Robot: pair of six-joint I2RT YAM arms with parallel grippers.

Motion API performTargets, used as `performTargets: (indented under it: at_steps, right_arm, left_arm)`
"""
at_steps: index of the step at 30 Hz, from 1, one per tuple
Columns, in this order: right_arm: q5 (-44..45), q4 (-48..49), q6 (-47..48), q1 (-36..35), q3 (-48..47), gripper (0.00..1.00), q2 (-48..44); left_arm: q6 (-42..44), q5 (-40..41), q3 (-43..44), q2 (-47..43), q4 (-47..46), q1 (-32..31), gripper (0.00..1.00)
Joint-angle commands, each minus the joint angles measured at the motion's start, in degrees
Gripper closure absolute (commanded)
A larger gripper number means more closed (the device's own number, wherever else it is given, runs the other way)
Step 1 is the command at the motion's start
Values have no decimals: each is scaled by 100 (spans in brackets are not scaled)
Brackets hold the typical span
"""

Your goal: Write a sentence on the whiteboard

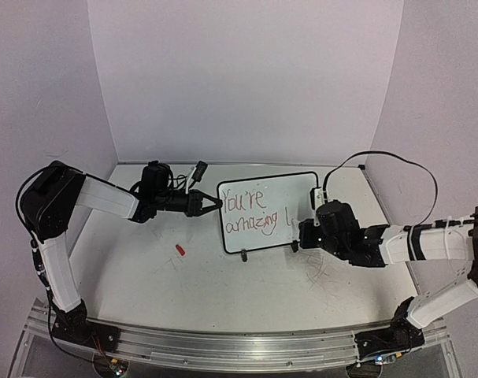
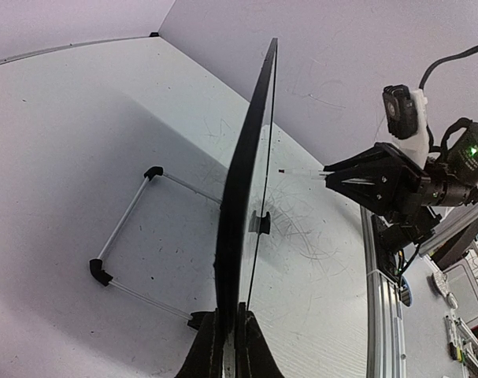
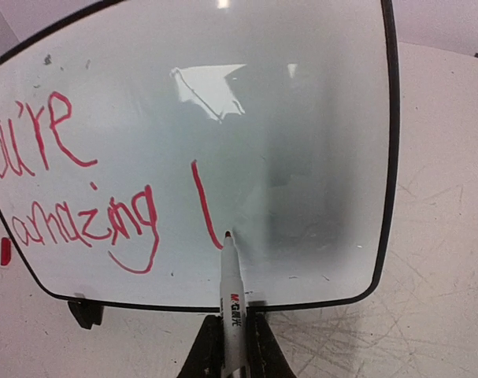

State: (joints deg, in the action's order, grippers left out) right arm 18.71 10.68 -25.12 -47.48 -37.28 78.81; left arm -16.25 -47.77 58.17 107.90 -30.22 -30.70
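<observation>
At whiteboard (image 1: 298, 197) edge: L jaws clamped on it; R jaws clamp marker (image 3: 232, 283), tip touching whiteboard.

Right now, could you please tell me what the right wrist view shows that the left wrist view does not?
Only the right wrist view shows the face of the whiteboard: the sentence, red "You're amazing" plus one stroke, with the marker tip at that stroke's lower end, held in the right gripper. Only the left wrist view shows the board edge-on, its wire stand behind, and the left gripper clamped on its edge. Both show the whiteboard upright on the scuffed table and the right gripper.
</observation>
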Motion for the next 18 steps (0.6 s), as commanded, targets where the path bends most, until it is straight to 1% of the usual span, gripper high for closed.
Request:
performTargets:
  at_steps: [1, 7, 18]
  right_arm:
    - [-287, 409, 392, 9, -184, 100, 60]
    - [-290, 501, 380, 10, -492, 100, 454]
    - [-14, 525, 341, 10, -561, 100, 521]
  left_arm:
    - [167, -41, 134, -76, 309, -51, 100]
    - [174, -16, 92, -119, 317, -51, 100]
    - [177, -33, 107, -118, 324, -51, 100]
